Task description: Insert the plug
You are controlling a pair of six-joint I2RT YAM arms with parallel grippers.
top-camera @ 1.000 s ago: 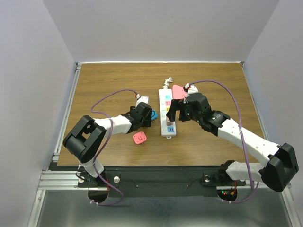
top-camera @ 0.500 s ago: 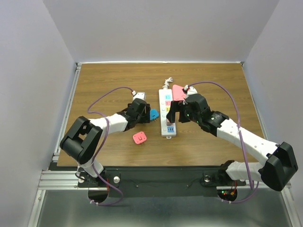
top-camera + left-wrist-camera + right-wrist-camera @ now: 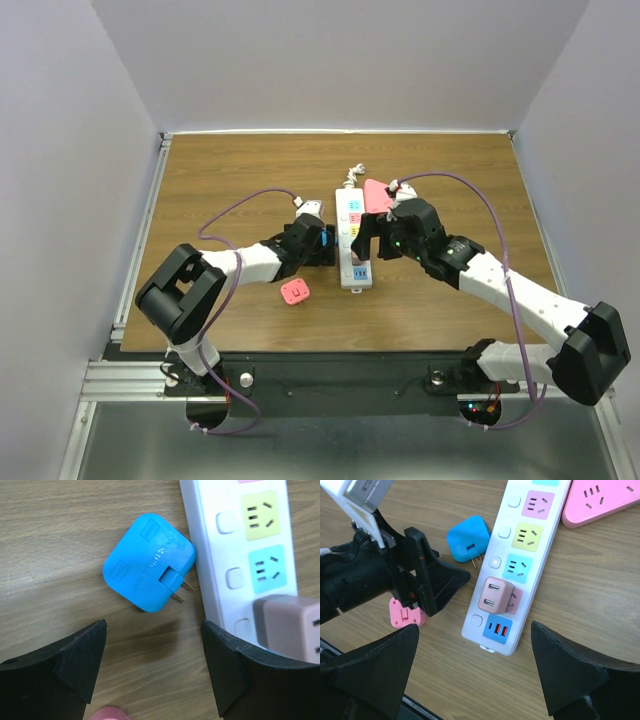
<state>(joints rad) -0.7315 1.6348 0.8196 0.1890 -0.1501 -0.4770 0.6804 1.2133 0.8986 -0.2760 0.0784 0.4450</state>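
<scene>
blue plug (image 3: 148,570) lies ahead of the left hand (image 3: 154,630), fingers spread.

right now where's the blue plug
In the left wrist view, the blue plug lies flat just left of the white power strip, prongs toward it, ahead of the open left gripper.

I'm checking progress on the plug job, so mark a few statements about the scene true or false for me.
The blue plug lies on the table beside the power strip. True.
The left pincer is shut on the blue plug. False: it is open, the plug lying free.
A beige adapter sits in the strip. True.
The right pincer grips the strip. False: it is open above it.
</scene>
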